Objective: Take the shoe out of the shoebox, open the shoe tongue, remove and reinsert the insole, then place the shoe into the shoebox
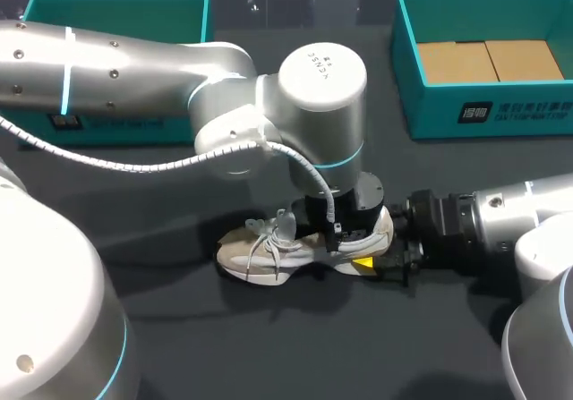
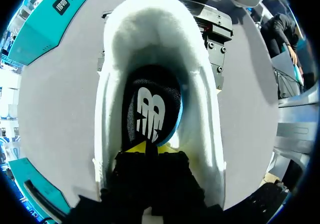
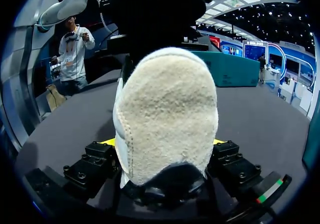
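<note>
A white shoe (image 1: 260,252) lies on its sole in the middle of the dark table, toe pointing left. My right gripper (image 1: 378,259) comes in from the right and clamps the heel (image 3: 165,114) between its fingers, a yellow tip (image 3: 107,142) showing at each side. Reaching down from above, my left gripper (image 1: 345,234) goes into the shoe's opening (image 2: 160,33). Its yellow tips (image 2: 146,146) are pressed together on the near edge of the black insole (image 2: 150,108), which curls up a little and shows a blue underside.
A teal shoebox (image 1: 483,60) with brown cardboard inside stands at the back right. A second teal box (image 1: 116,15) stands at the back left, partly behind my left arm. Bare table lies in front of the shoe.
</note>
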Tool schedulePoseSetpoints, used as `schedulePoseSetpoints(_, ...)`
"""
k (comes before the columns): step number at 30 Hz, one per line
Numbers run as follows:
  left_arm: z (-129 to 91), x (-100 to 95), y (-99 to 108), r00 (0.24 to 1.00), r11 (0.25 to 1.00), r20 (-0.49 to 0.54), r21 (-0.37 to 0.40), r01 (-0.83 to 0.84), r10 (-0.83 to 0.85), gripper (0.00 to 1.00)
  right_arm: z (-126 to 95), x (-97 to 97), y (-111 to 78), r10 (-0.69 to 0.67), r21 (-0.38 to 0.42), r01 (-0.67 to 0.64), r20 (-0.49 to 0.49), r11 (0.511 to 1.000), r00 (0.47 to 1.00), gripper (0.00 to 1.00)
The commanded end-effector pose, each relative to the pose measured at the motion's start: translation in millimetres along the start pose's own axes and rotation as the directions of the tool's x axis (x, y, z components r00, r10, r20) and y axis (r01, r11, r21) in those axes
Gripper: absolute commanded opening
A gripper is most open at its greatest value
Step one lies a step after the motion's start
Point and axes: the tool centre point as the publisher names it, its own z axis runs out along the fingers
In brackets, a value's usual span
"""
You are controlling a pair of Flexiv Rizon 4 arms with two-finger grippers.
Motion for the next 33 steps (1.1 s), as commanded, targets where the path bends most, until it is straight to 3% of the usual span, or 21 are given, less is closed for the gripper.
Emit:
schedulePoseSetpoints(1,-5,-9.8,19,1.0,0.994,-0.029,0.107,0.01,-0.007,0.0,2,1.4,1.1,0.001,0.008,-0.001,0.0,1.0,1.0,0.0)
schedulePoseSetpoints(11,-30,-7.2,20,0.991,0.969,-0.132,0.244,0.043,-0.011,0.0,2,1.4,1.1,0.001,0.008,-0.001,0.0,1.0,1.0,0.0)
schedulePoseSetpoints(25,-57,4.0,30,0.983,0.909,-0.182,0.414,0.055,0.024,0.0,2,1.4,1.1,0.001,0.008,-0.001,0.0,1.0,1.0,0.0)
schedulePoseSetpoints(33,-69,-0.4,7,0.984,0.885,-0.178,0.461,0.067,0.019,0.0,2,1.4,1.1,0.001,0.008,-0.001,0.0,1.0,1.0,0.0)
